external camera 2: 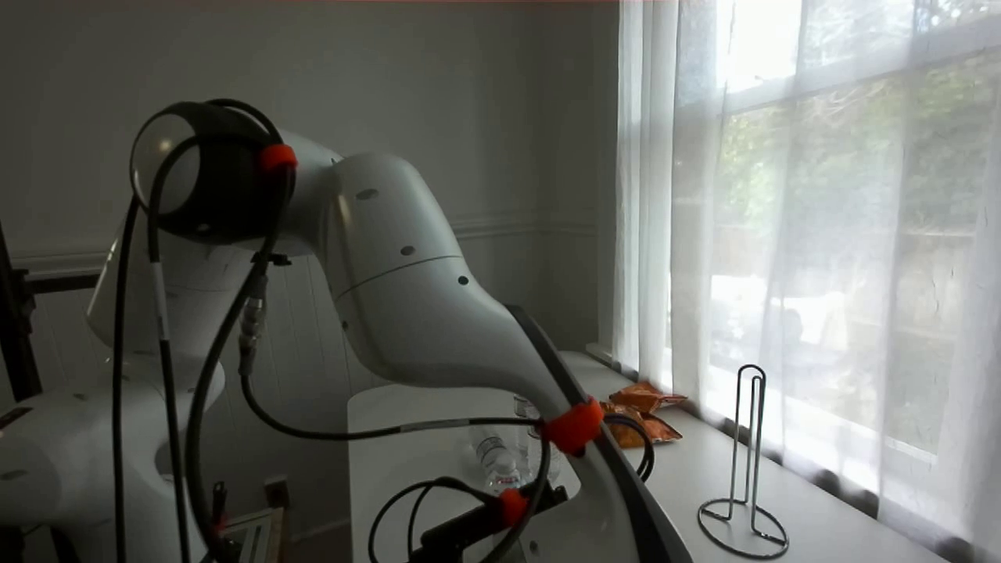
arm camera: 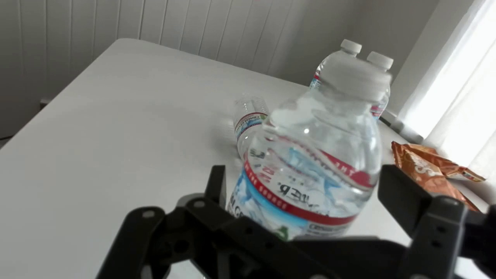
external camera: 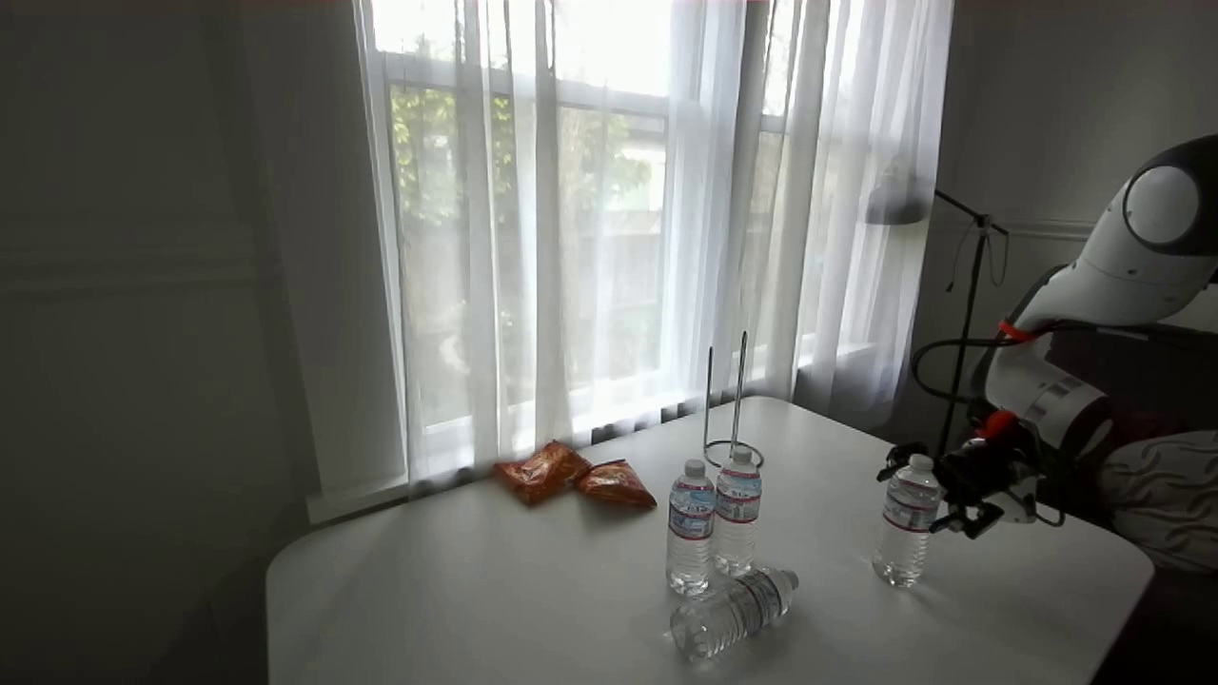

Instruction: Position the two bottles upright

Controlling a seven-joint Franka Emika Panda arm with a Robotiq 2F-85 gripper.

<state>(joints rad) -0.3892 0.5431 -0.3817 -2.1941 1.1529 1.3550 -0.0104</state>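
In an exterior view, the upright bottle [external camera: 909, 521] stands between the gripper [external camera: 912, 498] fingers [external camera: 969, 522]; we see the lying bottle [external camera: 733, 614] well apart, cap roughly towards it. In an exterior view, the arm [external camera 2: 422, 301] hides the fingers. In the wrist view, they stand wide around the upright bottle; behind it, the lying bottle stretches away lengthwise.

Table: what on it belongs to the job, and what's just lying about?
Job, as I read it:
upright bottle at the open gripper
bottle on its side, not yet raised

Likely just lying about:
bottle pair, standing together
orange packets
wire stand
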